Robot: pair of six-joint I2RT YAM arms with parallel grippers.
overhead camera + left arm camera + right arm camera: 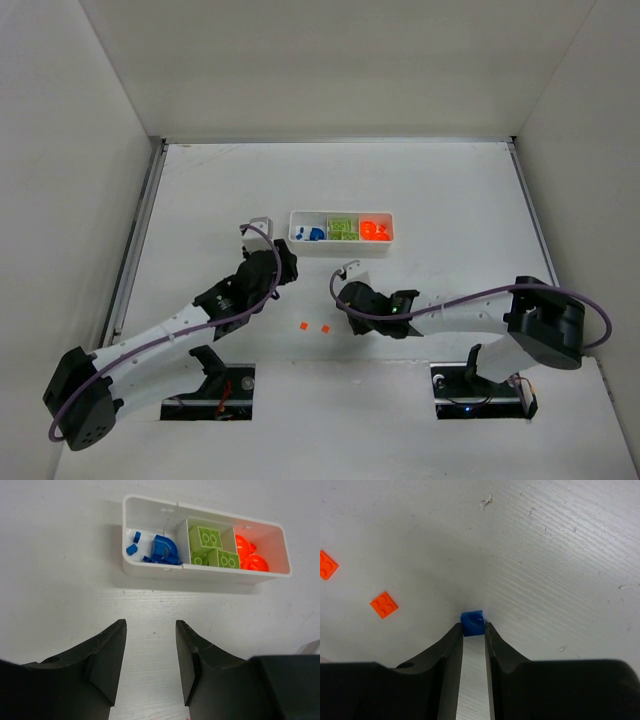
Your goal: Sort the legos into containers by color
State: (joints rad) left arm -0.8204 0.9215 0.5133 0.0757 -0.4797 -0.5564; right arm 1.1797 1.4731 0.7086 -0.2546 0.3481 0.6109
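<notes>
White table (pixel 450 200), plain pale walls (pixel 350 60)

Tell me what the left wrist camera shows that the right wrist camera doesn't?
Only the left wrist view: the white tray, its three compartments holding blue pieces, green bricks and orange pieces, beyond the open, empty left claw. Only the right wrist view: the right claw pinching a small blue piece, with two flat orange pieces lying loose nearby. Both: the white table.

White table (pixel 200 200) bears the tray (pixel 293 230); two loose orange legos (pixel 303 325).
</notes>
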